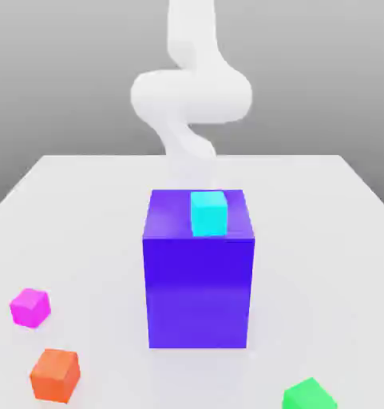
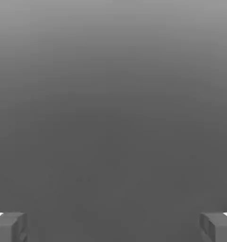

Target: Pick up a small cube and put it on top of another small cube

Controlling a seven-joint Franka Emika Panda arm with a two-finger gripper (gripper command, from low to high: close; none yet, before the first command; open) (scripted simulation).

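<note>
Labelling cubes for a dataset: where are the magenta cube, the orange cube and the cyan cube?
magenta cube (image 1: 29, 307), exterior view, front face.
orange cube (image 1: 54, 375), exterior view, front face.
cyan cube (image 1: 208, 214), exterior view, front face.

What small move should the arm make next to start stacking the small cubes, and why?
Probably it should bring the tool over towards the small plain magenta-pink cube, with the fingers kept wide apart. That cube lies free on the white table, at the exterior view's left of the big blue-purple block, and the open tool holds nothing.

Claw (image 2: 113, 227) spread wide over plain grey ground
</note>
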